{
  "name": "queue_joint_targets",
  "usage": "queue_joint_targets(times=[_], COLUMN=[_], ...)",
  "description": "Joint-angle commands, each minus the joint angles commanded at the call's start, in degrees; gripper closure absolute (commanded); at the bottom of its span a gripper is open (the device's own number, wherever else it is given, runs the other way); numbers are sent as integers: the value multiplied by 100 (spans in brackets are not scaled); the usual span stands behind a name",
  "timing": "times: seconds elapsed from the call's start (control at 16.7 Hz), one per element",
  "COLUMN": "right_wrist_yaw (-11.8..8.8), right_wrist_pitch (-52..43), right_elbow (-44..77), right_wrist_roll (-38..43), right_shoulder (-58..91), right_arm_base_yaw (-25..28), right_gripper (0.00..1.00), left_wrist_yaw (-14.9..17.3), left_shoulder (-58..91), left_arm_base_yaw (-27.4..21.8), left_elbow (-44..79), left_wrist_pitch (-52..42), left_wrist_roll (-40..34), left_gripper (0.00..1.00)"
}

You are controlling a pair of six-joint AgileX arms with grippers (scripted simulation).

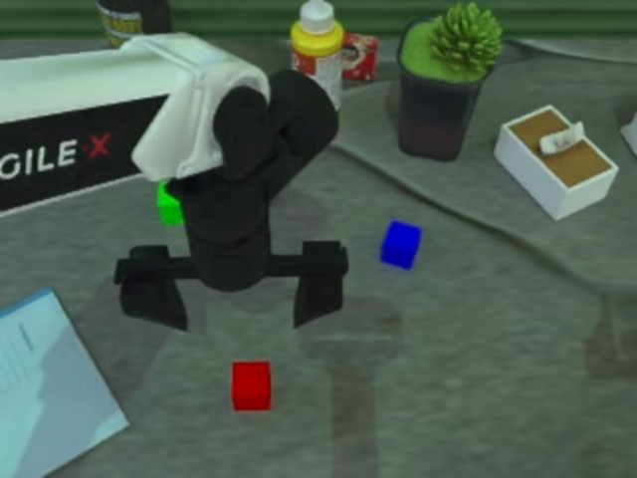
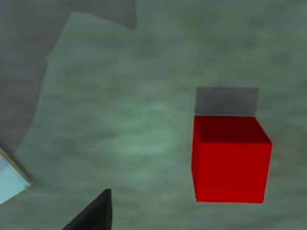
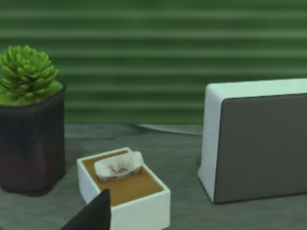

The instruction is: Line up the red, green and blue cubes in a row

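My left gripper hangs open over the left middle of the table, its two black fingers spread wide. The red cube lies on the cloth just in front of it, apart from the fingers; in the left wrist view the red cube sits beside one dark fingertip. The green cube peeks out behind the left arm, mostly hidden. The blue cube rests to the right of the gripper. My right arm is outside the top view; its wrist view shows a single dark fingertip with nothing in it.
Along the back stand a yellow bottle, a small red-and-white pack and a potted succulent. A white box with a brown top sits at the right. A pale blue book lies at the front left.
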Motion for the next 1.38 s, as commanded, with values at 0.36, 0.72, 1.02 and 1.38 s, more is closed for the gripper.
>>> queue_joint_targets(times=[0.36, 0.72, 1.02, 1.38], right_wrist_yaw=[0, 0, 0, 0], right_wrist_pitch=[0, 0, 0, 0], right_elbow=[0, 0, 0, 0], right_wrist_roll=[0, 0, 0, 0], right_shoulder=[0, 0, 0, 0], right_arm_base_yaw=[0, 0, 0, 0], right_gripper=[0, 0, 0, 0], left_wrist_yaw=[72, 150, 171, 172], left_shoulder=[1638, 3170, 3479, 3533], left_arm_base_yaw=[1014, 2136, 2418, 2412], left_elbow=[2327, 4648, 5073, 4678], left_wrist_pitch=[-758, -1450, -1573, -1143], left_wrist_roll=[855, 1839, 2091, 2084], left_gripper=[0, 0, 0, 0])
